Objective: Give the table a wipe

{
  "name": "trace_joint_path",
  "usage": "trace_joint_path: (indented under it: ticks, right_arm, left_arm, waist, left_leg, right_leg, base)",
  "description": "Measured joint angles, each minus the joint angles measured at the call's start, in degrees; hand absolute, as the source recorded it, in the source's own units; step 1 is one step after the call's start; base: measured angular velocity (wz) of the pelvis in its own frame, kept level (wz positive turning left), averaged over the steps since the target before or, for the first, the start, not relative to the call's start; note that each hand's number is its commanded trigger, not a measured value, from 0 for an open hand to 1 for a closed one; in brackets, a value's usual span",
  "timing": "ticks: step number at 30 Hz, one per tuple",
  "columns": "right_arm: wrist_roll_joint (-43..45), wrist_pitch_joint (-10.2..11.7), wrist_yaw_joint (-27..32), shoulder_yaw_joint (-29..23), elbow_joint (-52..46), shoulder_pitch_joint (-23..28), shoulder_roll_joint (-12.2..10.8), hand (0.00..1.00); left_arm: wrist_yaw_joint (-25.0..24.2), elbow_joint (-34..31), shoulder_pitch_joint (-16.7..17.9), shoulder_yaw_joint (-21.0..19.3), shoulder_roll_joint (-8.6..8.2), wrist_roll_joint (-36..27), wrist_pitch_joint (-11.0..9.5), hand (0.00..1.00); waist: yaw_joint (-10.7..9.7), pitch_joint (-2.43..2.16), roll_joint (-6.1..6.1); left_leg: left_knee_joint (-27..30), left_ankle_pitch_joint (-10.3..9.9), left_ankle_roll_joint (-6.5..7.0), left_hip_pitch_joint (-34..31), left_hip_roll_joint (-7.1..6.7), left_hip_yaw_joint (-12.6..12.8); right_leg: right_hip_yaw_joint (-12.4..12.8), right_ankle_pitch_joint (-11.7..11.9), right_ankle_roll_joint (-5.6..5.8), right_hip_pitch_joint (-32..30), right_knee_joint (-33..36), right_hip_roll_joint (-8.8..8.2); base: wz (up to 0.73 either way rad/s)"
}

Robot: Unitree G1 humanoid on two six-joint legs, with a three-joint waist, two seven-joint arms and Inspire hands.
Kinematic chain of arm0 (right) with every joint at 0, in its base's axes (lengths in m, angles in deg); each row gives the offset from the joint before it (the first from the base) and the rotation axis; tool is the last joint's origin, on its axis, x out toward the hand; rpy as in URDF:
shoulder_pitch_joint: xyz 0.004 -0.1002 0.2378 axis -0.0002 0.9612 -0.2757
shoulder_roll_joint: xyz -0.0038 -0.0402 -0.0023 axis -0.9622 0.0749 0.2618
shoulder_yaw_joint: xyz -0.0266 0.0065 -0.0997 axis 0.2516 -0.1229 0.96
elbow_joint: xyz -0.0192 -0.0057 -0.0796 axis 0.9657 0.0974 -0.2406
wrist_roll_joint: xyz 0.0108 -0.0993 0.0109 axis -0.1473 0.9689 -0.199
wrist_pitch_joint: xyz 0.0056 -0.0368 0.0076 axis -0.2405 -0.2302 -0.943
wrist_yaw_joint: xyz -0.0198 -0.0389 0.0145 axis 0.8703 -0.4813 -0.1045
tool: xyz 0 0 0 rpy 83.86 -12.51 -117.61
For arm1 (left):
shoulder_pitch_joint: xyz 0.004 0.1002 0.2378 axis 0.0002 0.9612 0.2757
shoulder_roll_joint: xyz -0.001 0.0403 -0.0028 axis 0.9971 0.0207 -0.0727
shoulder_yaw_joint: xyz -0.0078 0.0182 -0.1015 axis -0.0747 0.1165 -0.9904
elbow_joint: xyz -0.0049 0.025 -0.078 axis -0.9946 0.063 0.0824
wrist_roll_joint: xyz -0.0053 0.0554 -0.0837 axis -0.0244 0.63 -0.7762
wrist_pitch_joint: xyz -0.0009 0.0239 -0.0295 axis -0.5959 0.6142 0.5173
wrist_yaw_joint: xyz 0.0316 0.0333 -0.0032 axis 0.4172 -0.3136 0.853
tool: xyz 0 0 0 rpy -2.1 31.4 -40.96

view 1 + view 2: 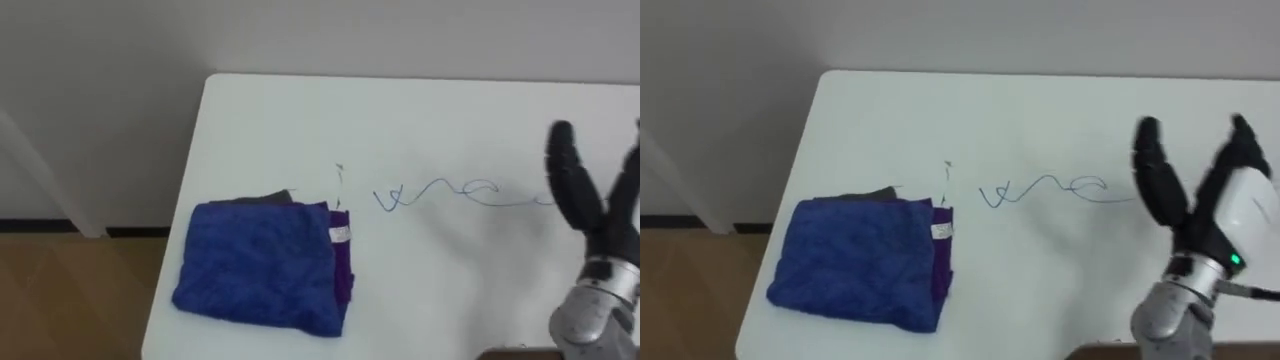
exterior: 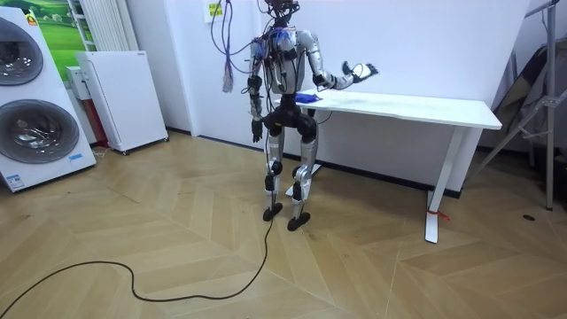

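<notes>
A folded blue cloth (image 1: 262, 262) with a purple edge and a small white tag lies near the left front corner of the white table (image 1: 420, 110). A thin blue scribble (image 1: 440, 192) is drawn on the tabletop to its right. My right hand (image 1: 585, 205) is raised above the table's right part, just right of the scribble, open with straight, spread fingers and holding nothing. It is well apart from the cloth. In the room view I stand at the table's end, right hand (image 2: 359, 71) held out over it, while my left hand (image 2: 257, 133) hangs at my side.
A white wall runs behind the table. Wooden floor (image 1: 70, 300) shows past the table's left edge. In the room view a white cabinet (image 2: 120, 97) and washing machines (image 2: 31, 97) stand far off, and a folded stand (image 2: 532, 97) sits beyond the table's far end.
</notes>
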Motion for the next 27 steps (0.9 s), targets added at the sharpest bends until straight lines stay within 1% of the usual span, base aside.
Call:
trace_joint_path:
  ticks: [1, 3, 5, 6, 7, 11, 14, 16, 18, 20, 22, 24, 25, 27]
  right_arm:
    - [1.95, 0.49, -1.06, 1.58, -0.78, -0.75, -0.02, 0.0]
    - [5.04, 1.22, -2.12, 3.12, -1.32, -1.54, -0.08, 0.0]
    - [7.25, 1.3, -3.47, 4.33, -1.3, -1.8, -0.08, 0.0]
    - [8.48, 1.33, -4.68, 5.18, -1.27, -1.81, -0.07, 0.0]
    - [8.9, 1.3, -5.72, 6.42, -1.23, -1.78, 0.11, 0.0]
    - [11.55, 1.1, -9.13, 10.01, -1.24, -1.78, 0.17, 0.0]
    - [13.57, 1.17, -12.12, 12.54, -1.36, -1.72, 0.1, 0.0]
    - [14.67, 1.24, -13.25, 13.9, -1.41, -1.73, 0.07, 0.0]
    - [15.2, 1.31, -14.09, 14.59, -1.39, -1.72, 0.04, 0.0]
    - [15.51, 1.34, -14.81, 15.93, -1.29, -1.69, -0.06, 0.0]
    - [15.95, 1.4, -15.7, 17.92, -1.33, -1.69, -0.22, 0.0]
    - [17.36, 1.41, -16.53, 19.07, -1.29, -1.68, -0.23, 0.0]
    - [18.47, 1.28, -16.94, 19.93, -1.29, -1.67, -0.25, 0.0]
    - [21.23, 1.23, -17.21, 20.89, -1.3, -1.65, -0.43, 0.0]
  left_arm:
    - [0.0, -0.02, -0.08, 0.28, -0.14, 0.08, 0.0, 0.0]
    - [0.02, 0.01, 0.28, 0.69, -0.22, 0.15, 0.09, 0.0]
    - [0.0, 0.01, 0.37, 0.94, -0.23, 0.48, 0.1, 0.0]
    - [-0.04, 0.1, 0.38, 1.04, -0.25, 0.47, 0.1, 0.0]
    - [-0.13, 0.16, 0.37, 1.28, -0.28, 0.5, 0.1, 0.0]
    - [-0.51, 0.1, 0.71, 1.59, -0.42, 0.55, 0.11, 0.0]
    - [-1.47, -0.03, 1.24, 1.71, -0.79, 0.57, 0.11, 0.0]
    - [-1.7, -0.85, 1.21, 1.83, -1.12, 0.55, 0.06, 0.0]
    - [-1.67, -1.64, 0.88, 1.83, -1.13, 0.54, -0.31, 0.0]
    - [-1.62, -1.65, 0.75, 1.81, -1.12, 0.56, -0.56, 0.0]
    - [-1.58, -1.65, 0.51, 1.79, -1.08, 0.55, -0.59, 0.0]
    - [-1.65, -1.53, 0.38, 1.82, -1.08, 0.54, -0.59, 0.0]
    - [-1.7, -1.38, 0.37, 1.82, -1.08, 0.53, -0.59, 0.0]
    - [-1.7, -0.36, 0.0, 1.81, -1.07, 0.53, -0.59, 0.0]
  waist:
    - [0.3, -0.02, 0.03]
    - [0.38, 0.03, 0.16]
    - [1.29, 0.04, 0.34]
    - [2.02, 0.0, 0.33]
    - [2.83, 0.06, 0.57]
    - [3.26, 0.08, 0.67]
    - [3.57, -0.07, 0.44]
    - [4.29, -0.17, 0.29]
    - [4.62, -0.29, 0.03]
    - [4.88, -0.3, 0.02]
    - [4.97, -0.4, -0.39]
    - [5.33, -0.24, -0.49]
    - [5.56, -0.06, -0.48]
    - [6.0, -0.04, -0.53]
  left_leg:
    - [0.45, 0.0, 0.01, -0.6, 0.0, -0.6]
    - [0.66, 0.1, 0.19, -1.35, -0.12, -1.58]
    - [0.68, 0.19, 0.32, -1.82, -0.19, -1.81]
    - [0.68, 0.19, 0.33, -1.8, -0.19, -1.84]
    - [0.67, 0.2, 0.33, -1.75, -0.19, -1.88]
    - [0.58, 0.22, 0.31, -1.79, -0.16, -2.01]
    - [0.53, 0.24, 0.29, -1.76, -0.13, -2.03]
    - [0.52, 0.24, 0.29, -1.87, -0.18, -2.84]
    - [0.38, 0.25, 0.31, -1.84, -0.24, -3.25]
    - [0.31, 0.25, 0.32, -1.62, -0.35, -3.6]
    - [0.31, 0.26, 0.33, -1.2, -0.73, -4.26]
    - [0.27, 0.26, 0.33, -1.07, -0.96, -4.66]
    - [0.21, 0.26, 0.33, -0.81, -0.96, -4.71]
    - [0.21, 0.26, 0.33, -1.12, -0.96, -4.71]
  right_leg:
    - [-0.64, 0.03, 0.06, -0.02, -0.03, -0.19]
    - [-1.69, 0.07, 0.12, -0.1, -0.01, -0.56]
    - [-1.57, 0.12, 0.2, -0.32, 0.0, -0.65]
    - [-1.56, 0.12, 0.2, -0.27, 0.02, -0.63]
    - [-1.66, 0.11, 0.21, -0.27, 0.02, -0.63]
    - [-1.78, 0.11, 0.21, -0.29, -0.01, -0.54]
    - [-1.59, 0.11, 0.21, -0.29, -0.01, -0.49]
    - [-1.59, 0.11, 0.21, -0.27, -0.04, -0.52]
    - [-1.5, 0.11, 0.21, -0.23, -0.08, -0.55]
    - [-1.72, 0.11, 0.21, 0.27, -0.44, -0.59]
    - [-1.63, 0.12, 0.22, 1.31, -1.82, -0.68]
    - [-1.78, 0.12, 0.23, 1.56, -1.98, -0.66]
    - [-1.92, 0.12, 0.23, 1.85, -2.02, -0.63]
    - [-2.28, 0.12, 0.22, 1.83, -2.01, -0.59]
  base:
    - [0.29]
    - [0.4]
    - [0.22]
    - [0.0]
    - [0.0]
    - [0.02]
    - [0.0]
    - [0.06]
    - [0.12]
    - [0.11]
    - [0.13]
    - [0.07]
    - [0.05]
    - [0.02]
